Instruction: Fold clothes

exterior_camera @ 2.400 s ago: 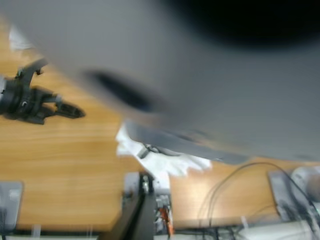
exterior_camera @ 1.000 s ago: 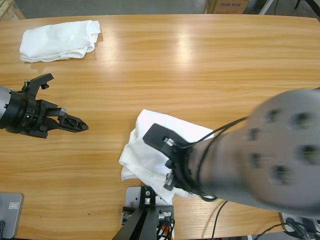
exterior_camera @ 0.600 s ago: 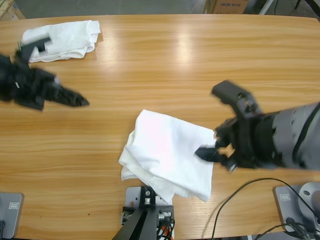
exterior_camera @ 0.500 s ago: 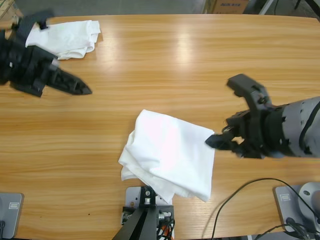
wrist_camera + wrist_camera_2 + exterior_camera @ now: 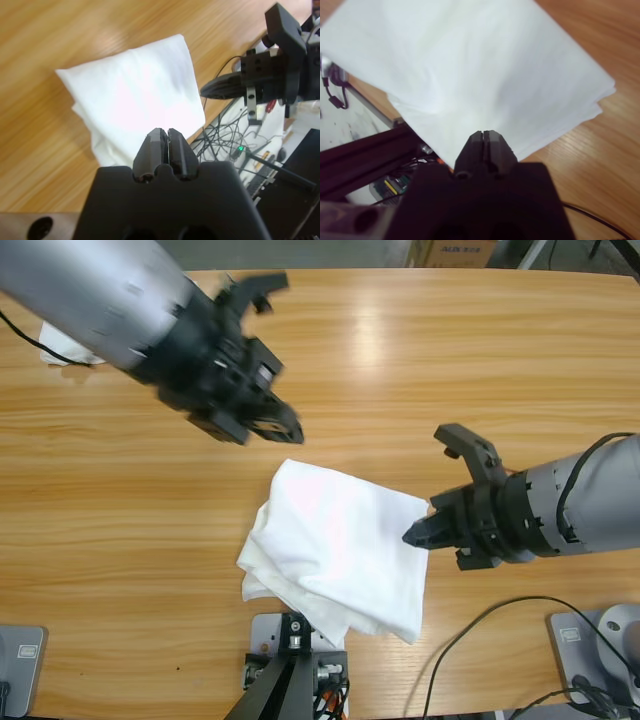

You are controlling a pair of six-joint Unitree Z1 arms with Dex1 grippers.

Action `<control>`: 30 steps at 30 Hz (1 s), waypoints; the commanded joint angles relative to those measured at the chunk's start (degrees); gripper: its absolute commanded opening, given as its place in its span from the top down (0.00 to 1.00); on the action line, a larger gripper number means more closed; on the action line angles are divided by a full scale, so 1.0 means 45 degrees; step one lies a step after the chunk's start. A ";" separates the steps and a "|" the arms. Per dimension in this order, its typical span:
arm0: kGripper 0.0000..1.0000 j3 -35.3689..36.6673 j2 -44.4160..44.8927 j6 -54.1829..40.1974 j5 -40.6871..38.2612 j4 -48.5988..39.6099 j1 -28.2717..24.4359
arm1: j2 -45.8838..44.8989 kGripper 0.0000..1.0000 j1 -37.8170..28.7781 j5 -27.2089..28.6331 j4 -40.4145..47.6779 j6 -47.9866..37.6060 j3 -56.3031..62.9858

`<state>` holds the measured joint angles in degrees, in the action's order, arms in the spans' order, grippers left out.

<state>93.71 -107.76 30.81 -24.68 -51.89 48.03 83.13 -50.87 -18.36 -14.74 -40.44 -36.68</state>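
A folded white T-shirt [image 5: 335,545] lies on the wooden table [image 5: 430,360] near its front edge. It also fills the left wrist view [image 5: 132,92] and the right wrist view [image 5: 465,60]. My left gripper [image 5: 290,432] hangs shut just above the shirt's upper left corner, holding nothing. In its own view the left gripper [image 5: 164,140] points down over the shirt. My right gripper [image 5: 410,536] is shut with its tip at the shirt's right edge, and the right gripper [image 5: 485,137] holds no cloth. A second white bundle [image 5: 58,348] at the far left is mostly hidden behind the left arm.
Black cables [image 5: 470,635] curve over the table's front edge on the right. A cardboard box [image 5: 450,252] stands beyond the far edge. The left wrist view shows the right gripper [image 5: 225,87] and a tangle of cables [image 5: 225,142] under the table edge.
The left arm has swung from the table's far left to the shirt's upper left corner. The right gripper now points at the shirt's right edge.
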 commanded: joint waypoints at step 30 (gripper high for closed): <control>1.00 -0.6300 -0.1326 0.2021 -0.1547 0.3250 0.1494 | 0.2793 1.00 0.0523 -0.1362 0.4494 0.0619 0.0674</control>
<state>67.77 -112.13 39.27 -31.00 -38.63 54.07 91.14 -49.09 -22.05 -1.15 -39.50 -33.68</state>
